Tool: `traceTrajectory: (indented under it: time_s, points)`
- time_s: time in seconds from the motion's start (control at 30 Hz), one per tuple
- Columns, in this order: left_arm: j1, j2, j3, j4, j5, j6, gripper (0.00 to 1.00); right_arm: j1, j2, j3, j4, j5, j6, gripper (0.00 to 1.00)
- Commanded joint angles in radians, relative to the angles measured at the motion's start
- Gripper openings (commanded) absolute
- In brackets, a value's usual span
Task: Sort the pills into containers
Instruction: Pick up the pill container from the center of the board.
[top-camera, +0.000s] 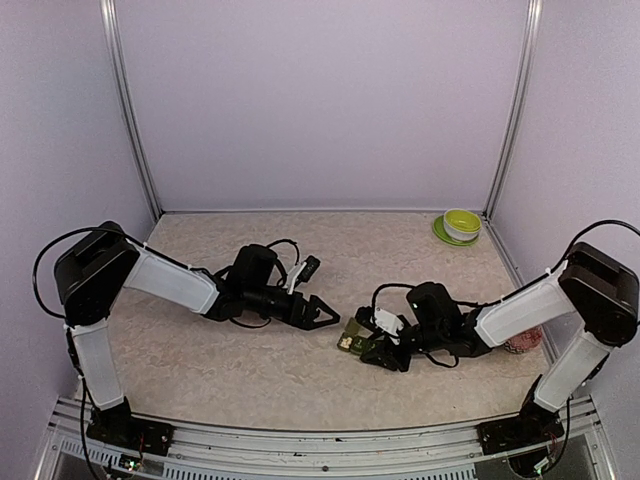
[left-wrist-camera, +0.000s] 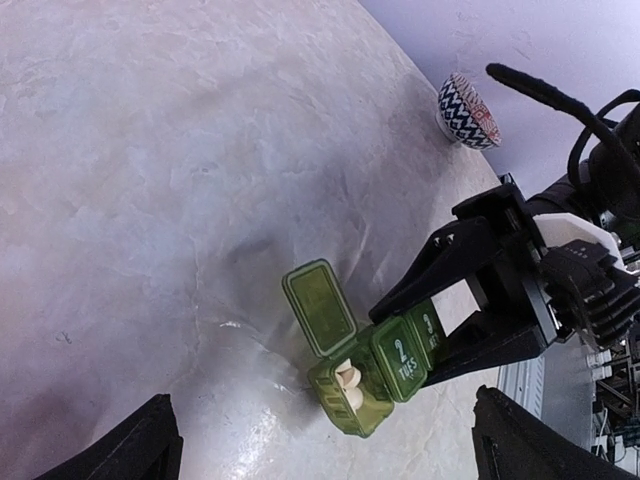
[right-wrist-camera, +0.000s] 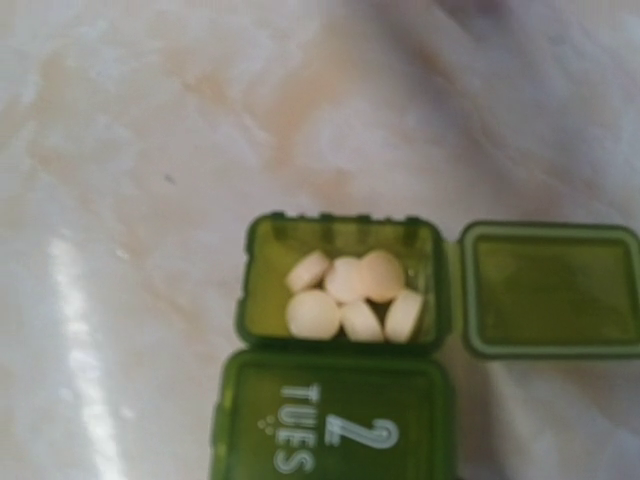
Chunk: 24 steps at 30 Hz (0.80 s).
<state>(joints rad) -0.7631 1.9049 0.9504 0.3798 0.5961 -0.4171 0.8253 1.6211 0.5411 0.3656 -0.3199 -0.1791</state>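
The containers (left-wrist-camera: 400, 362) are a dark-green strip of three joined boxes lying on the table (left-wrist-camera: 150, 200). The end box stands with its lid (left-wrist-camera: 320, 307) flipped up, and several white round pills (right-wrist-camera: 348, 297) lie inside it. The box marked "2 TUES" (right-wrist-camera: 335, 425) is closed. My right gripper (left-wrist-camera: 405, 347) straddles the far end of the strip, a black finger (left-wrist-camera: 450, 260) against each side. From above, the containers (top-camera: 349, 343) sit between both grippers. My left gripper (top-camera: 326, 315) hovers open just left of them, holding nothing.
A green bowl on a green plate (top-camera: 461, 224) stands at the back right corner. A small blue-and-white patterned cup with a red rim (left-wrist-camera: 467, 110) sits near the right arm's elbow. Metal frame posts (top-camera: 132, 110) rise at the back corners.
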Motion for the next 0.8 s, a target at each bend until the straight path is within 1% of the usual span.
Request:
traceTrajectory:
  time_s: [0.0,0.3,0.6,0.77]
  points:
    - [0.011,0.013,-0.024,0.069,0.046,-0.023,0.99,0.044,-0.062,-0.014,0.013,0.008,-0.001,0.42]
    - [0.013,0.031,-0.036,0.157,0.145,-0.069,0.99,0.108,-0.162,-0.025,0.006,0.025,-0.004,0.42]
    - [-0.013,0.025,-0.045,0.247,0.255,-0.081,0.99,0.134,-0.135,0.003,0.016,0.019,-0.002,0.42]
    - [-0.027,0.036,-0.026,0.217,0.276,-0.063,0.99,0.141,-0.139,-0.004,0.042,0.016,0.009,0.41]
